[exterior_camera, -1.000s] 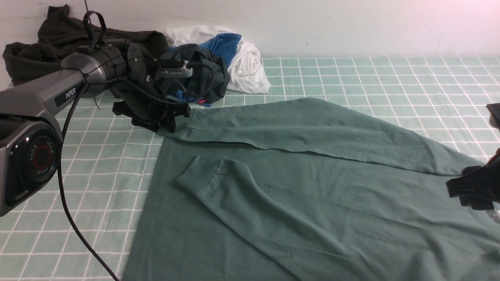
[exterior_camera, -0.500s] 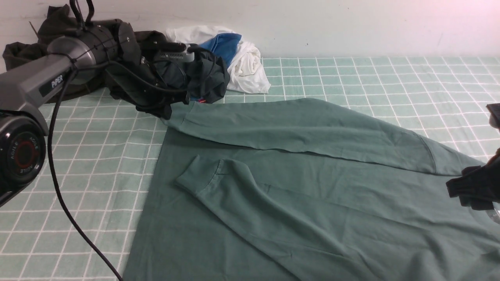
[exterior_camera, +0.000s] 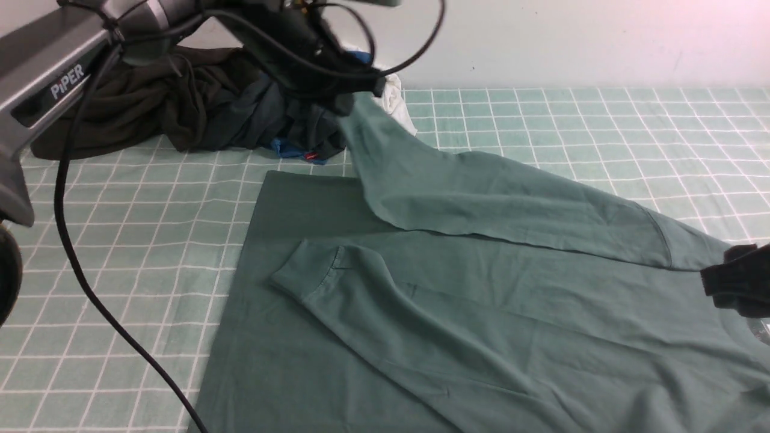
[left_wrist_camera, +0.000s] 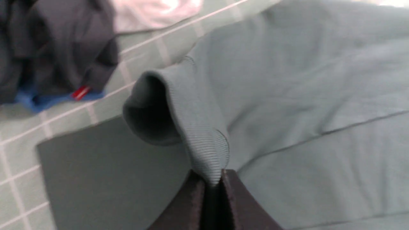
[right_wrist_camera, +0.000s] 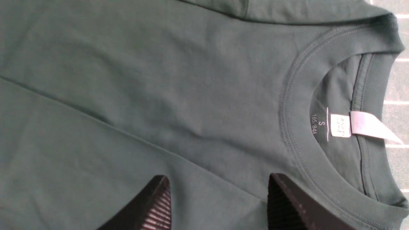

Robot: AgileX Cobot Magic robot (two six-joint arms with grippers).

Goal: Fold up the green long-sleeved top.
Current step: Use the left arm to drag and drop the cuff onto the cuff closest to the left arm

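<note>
Sleeve cuff held up, top spread on the table.
At upper middle, the left fingers (left_wrist_camera: 188, 207) are clenched on the ribbed cuff (left_wrist_camera: 198, 127) of the green long-sleeved top (exterior_camera: 481, 288), holding that sleeve raised before a heap of dark clothes (exterior_camera: 180, 114). The top's body lies flat on the checked table (exterior_camera: 571, 120), its other sleeve folded across it. At right, the right fingers (right_wrist_camera: 153, 204) stand spread and empty over the fabric near the collar (right_wrist_camera: 297, 105).

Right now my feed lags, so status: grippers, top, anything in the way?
Left gripper shut on ribbed cuff of the sage-green cotton long-sleeved top, sleeve raised. Right gripper open near its collar. Dark crumpled clothes heap behind the cuff.
</note>
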